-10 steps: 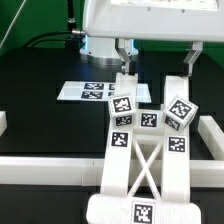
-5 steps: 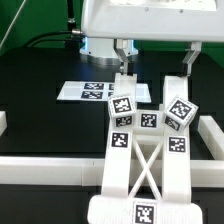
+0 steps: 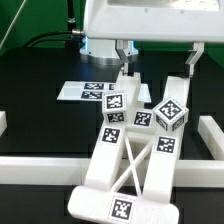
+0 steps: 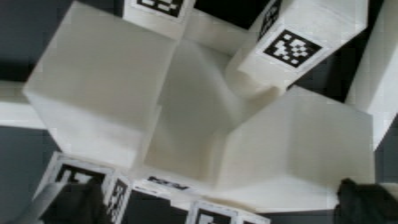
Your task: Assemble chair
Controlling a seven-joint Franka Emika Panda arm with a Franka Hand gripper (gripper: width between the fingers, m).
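The chair (image 3: 130, 165) is one chunky white piece: an X-braced panel toward the camera and tagged blocky legs (image 3: 170, 112) at its far end. It lies tilted on the black table, its near end swung toward the exterior view's left. My gripper (image 3: 155, 62) hangs over the chair's far end, open wide, one finger on each side and nothing clamped between them. In the wrist view the white chair (image 4: 196, 110) fills the picture close below, and my gripper (image 4: 214, 195) has its dark fingertips (image 4: 365, 195) spread far apart at the edge.
The marker board (image 3: 88, 90) lies flat beyond the chair toward the exterior view's left. A long white border rail (image 3: 40, 168) runs along the front, with shorter rails at the right (image 3: 212, 135) and the left (image 3: 3, 122).
The chair has swung and slid: its near end moved toward the exterior view's left and slightly farther from the camera, so it now lies slanted. My gripper stayed in place, open.
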